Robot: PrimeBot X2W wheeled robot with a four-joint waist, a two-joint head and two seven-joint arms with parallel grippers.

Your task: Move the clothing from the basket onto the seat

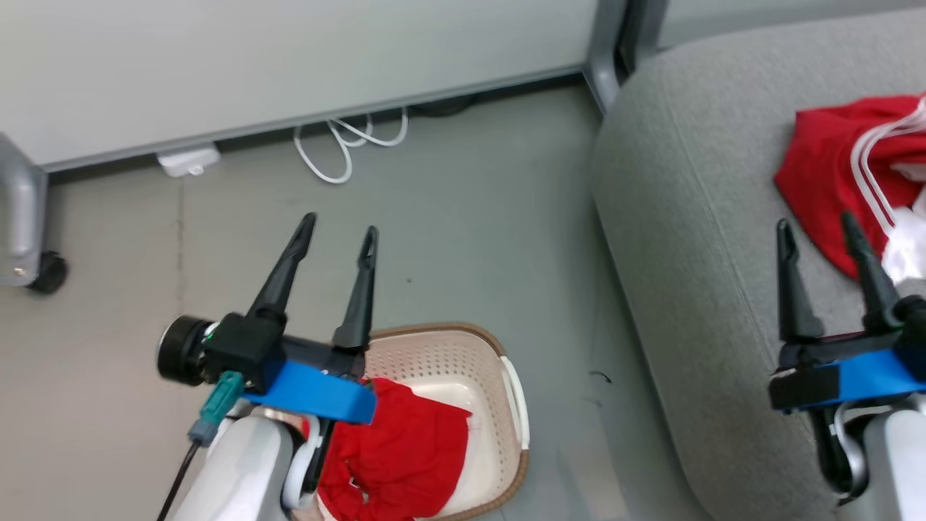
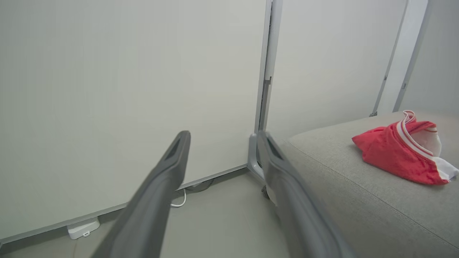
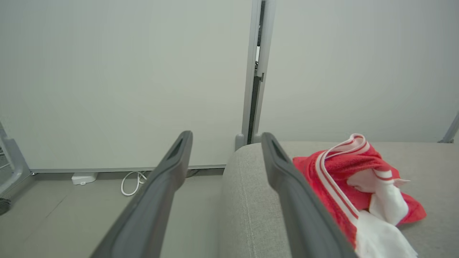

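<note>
Closest to my head camera is my left forearm [image 1: 239, 470], pale, with a blue band [image 1: 318, 391] just behind the fingers. It crosses in front of the basket [image 1: 441, 358] and hides the side of it farthest from the seat [image 1: 687, 181].

My left gripper [image 1: 340, 224] hangs over the floor [image 1: 470, 217], off the seat's left side and well apart from it. Its jaws stand wide with nothing between them.

My right gripper [image 1: 815, 221] is over the seat itself, near its left edge. Its jaws are spread wide too, and hold nothing. In the head view the finger farther from that edge overlaps the hem of a red garment [image 1: 825, 166]; whether it touches the cloth I cannot tell.

That red garment lies crumpled on top of the seat, farther from the left edge than my fingers. White stripes and a fold of white cloth show on it.

On the floor to the seat's left stands the cream basket, with a strip of bare floor between the two. A second red garment [image 1: 405, 449] lies bunched inside it, and the basket's bare bottom shows on the side toward the seat.

Left of the seat's far corner, along the foot of the wall, lie a looped white cable [image 1: 340, 145] and a small white block [image 1: 188, 161].
</note>
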